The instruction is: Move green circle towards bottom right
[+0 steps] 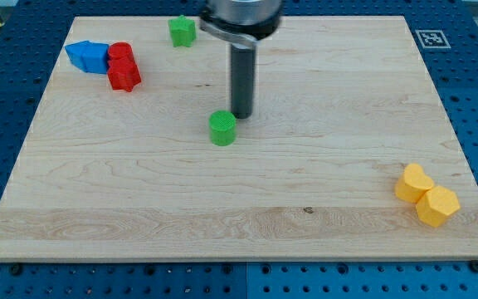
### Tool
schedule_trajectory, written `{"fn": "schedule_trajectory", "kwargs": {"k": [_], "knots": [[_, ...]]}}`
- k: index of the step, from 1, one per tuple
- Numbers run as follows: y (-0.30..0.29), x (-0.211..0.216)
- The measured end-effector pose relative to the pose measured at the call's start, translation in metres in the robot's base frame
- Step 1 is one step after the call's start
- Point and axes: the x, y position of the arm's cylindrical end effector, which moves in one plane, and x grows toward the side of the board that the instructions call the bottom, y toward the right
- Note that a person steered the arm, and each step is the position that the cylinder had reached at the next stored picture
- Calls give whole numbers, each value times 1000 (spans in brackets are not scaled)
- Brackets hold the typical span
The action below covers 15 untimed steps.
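The green circle [221, 128] is a short green cylinder lying near the middle of the wooden board [139, 208]. My tip [241, 115] is at the lower end of the dark rod, just to the upper right of the green circle, very close to it or touching its edge. The rod rises to the arm's head at the view's top.
A green star-like block [182, 31] lies at the top. A blue block [88, 56] and a red block [123, 66] touch at the top left. Two yellow blocks, a heart-like one [412, 183] and a hexagon [436, 206], lie at the bottom right. A marker tag [429, 38] sits beyond the top right corner.
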Motion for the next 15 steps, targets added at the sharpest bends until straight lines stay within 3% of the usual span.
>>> {"fn": "schedule_trajectory", "kwargs": {"k": [2,4,6,11,14,15], "knots": [[-71,7],[-63,22],[-4,22],[123,72],[55,37],[30,63]]}}
